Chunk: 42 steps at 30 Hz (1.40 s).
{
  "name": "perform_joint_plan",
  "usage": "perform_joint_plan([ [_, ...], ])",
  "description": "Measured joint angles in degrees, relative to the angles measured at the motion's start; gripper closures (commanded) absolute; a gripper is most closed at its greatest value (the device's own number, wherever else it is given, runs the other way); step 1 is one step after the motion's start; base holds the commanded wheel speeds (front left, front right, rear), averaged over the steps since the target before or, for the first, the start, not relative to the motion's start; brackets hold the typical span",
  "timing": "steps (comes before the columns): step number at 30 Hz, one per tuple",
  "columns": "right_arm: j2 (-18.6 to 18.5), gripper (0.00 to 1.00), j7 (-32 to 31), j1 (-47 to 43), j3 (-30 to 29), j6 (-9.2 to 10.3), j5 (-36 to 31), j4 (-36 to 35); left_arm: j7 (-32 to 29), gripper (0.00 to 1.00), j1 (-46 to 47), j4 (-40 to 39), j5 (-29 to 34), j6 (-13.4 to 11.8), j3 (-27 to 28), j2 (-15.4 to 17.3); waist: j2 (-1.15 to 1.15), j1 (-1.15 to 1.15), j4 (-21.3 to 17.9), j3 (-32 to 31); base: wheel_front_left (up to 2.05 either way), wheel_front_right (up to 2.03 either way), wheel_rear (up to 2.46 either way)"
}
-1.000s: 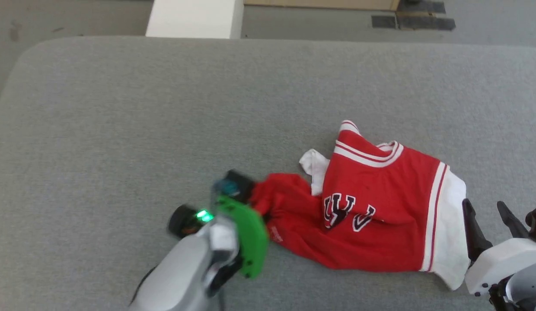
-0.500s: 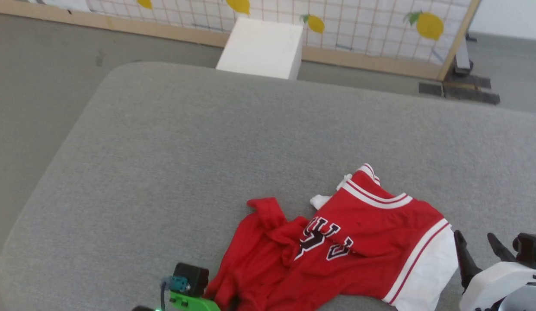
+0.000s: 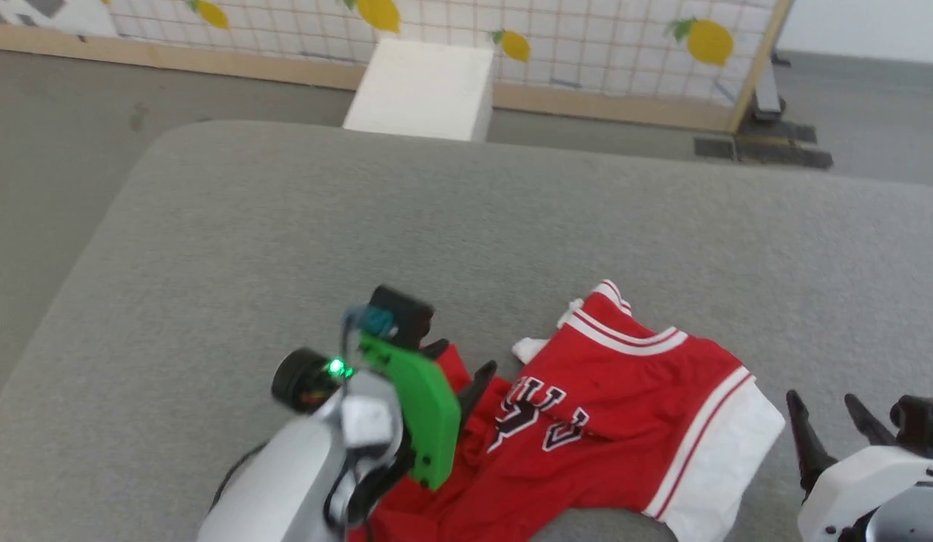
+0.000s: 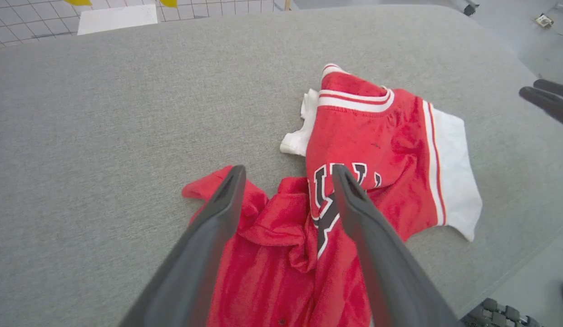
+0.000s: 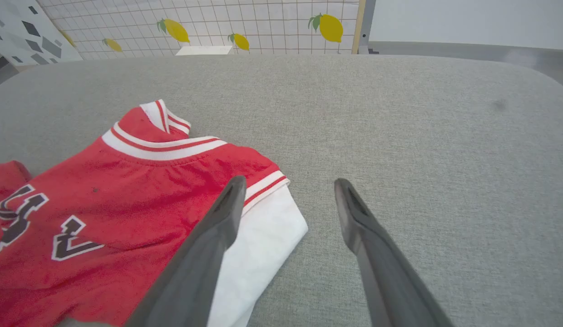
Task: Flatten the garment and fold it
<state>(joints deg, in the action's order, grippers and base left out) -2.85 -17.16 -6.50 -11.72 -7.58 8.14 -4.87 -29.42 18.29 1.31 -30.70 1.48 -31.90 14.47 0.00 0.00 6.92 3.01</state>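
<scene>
Two sets of jaws: both standing wide apart, nothing clamped in either.
garment: crumpled on the grey table, close to the near edge and right of the middle in the head view.
garment, far side: striped red-and-white collar trim turned toward the back of the table, one small white scrap poking out beside it.
garment, right end: white sleeve lying flat past a red-and-white stripe.
garment, chest: black white-outlined lettering partly swallowed by a fold, unreadable.
garment, left end: plain red cloth bunched into ridges, running down to the table's near edge.
left gripper: over the bunched red cloth, one dark finger on each side of a raised ridge; well above the cloth, not touching it.
left wrist: green bracket and a small lit green lamp on the pale forearm.
right gripper: just beside the white sleeve, fingers pointing away from the robot, bare grey table between them.
beyond the table: white box on the floor, in front of a gridded panel printed with lemons.
</scene>
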Motion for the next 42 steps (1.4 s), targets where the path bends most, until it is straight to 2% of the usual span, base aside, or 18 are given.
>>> perform_joint_plan([
  [5, 0.0, 0.00, -0.3, 1.2, -1.2, 0.00, -0.1, -1.0, -5.2, 0.00, 8.7, 11.8, -0.6, 2.5, -2.1, -2.2, 0.00, 0.00, -3.0, 3.1, 0.00, 0.00, 0.00],
  [9, 0.0, 0.00, -0.3, 1.9, -1.8, 0.00, -0.3, -1.6, -6.1, 0.00, 14.8, 18.7, -1.3, 3.4, -2.0, -4.0, 0.00, 0.00, -5.3, 5.8, 0.00, 0.00, 0.00],
  [15, 0.0, 0.00, -0.2, 2.6, -2.4, 0.00, 0.4, -1.6, -8.3, 0.00, 21.5, 25.2, -4.0, 4.9, -2.8, -6.6, 0.00, 0.00, -7.7, 9.9, 0.00, 0.00, 0.00],
  [20, 0.0, 0.00, 0.1, 3.3, -2.4, 0.00, 0.5, -1.6, -11.4, 0.00, 23.0, 29.5, -4.0, 5.5, -7.3, -6.3, 0.00, 0.00, -9.3, 12.7, 0.00, 0.00, 0.00],
  [24, 0.0, 0.00, 0.4, 3.7, -3.0, 0.00, 0.5, -1.4, -12.5, 0.00, 24.4, 29.9, -4.0, 5.5, -10.1, -5.8, 0.00, 0.00, -10.1, 14.2, 0.00, 0.00, 0.00],
  [25, 0.0, 0.00, 0.4, 3.8, -3.1, 0.00, 0.5, -1.3, -11.6, 0.61, 24.6, 30.1, -4.0, 5.6, -10.2, -5.7, 0.00, 0.00, -10.1, 14.5, 0.00, 0.00, 0.00],
  [26, 0.0, 0.00, 0.5, 4.0, -3.0, 0.00, 0.5, -1.2, -10.6, 1.00, 24.7, 30.5, -4.0, 5.6, -10.1, -5.7, 0.00, 0.00, -10.1, 14.8, 0.00, 0.00, 0.00],
  [31, 0.0, 0.00, 0.5, 4.2, -2.5, 0.00, 0.5, -1.1, -4.7, 1.00, 25.1, 33.4, -5.1, 6.0, -9.1, -5.9, 0.00, 0.00, -9.1, 14.8, 0.00, 0.00, 0.00],
  [34, 0.0, 0.00, 0.5, 4.2, -2.4, 0.00, 0.2, -1.3, 1.1, 1.00, 24.8, 34.6, -5.4, 5.9, -7.4, -6.2, 0.00, 0.00, -8.3, 13.8, 0.00, 0.00, 0.00],
  [38, 0.0, 0.00, 0.5, 4.1, -1.7, 0.00, 0.0, -1.8, 8.3, 1.00, 24.6, 35.1, -5.5, 2.6, -3.7, -4.5, 0.00, 0.00, -6.6, 11.8, 0.00, 0.00, 0.00],
  [42, 0.0, 0.00, 0.0, 3.9, -0.8, 0.00, 0.0, -2.0, 13.1, 1.00, 23.9, 35.0, -4.7, -1.4, -1.4, -1.2, 0.00, 0.00, -4.5, 9.7, 0.00, 0.00, 0.00],
])
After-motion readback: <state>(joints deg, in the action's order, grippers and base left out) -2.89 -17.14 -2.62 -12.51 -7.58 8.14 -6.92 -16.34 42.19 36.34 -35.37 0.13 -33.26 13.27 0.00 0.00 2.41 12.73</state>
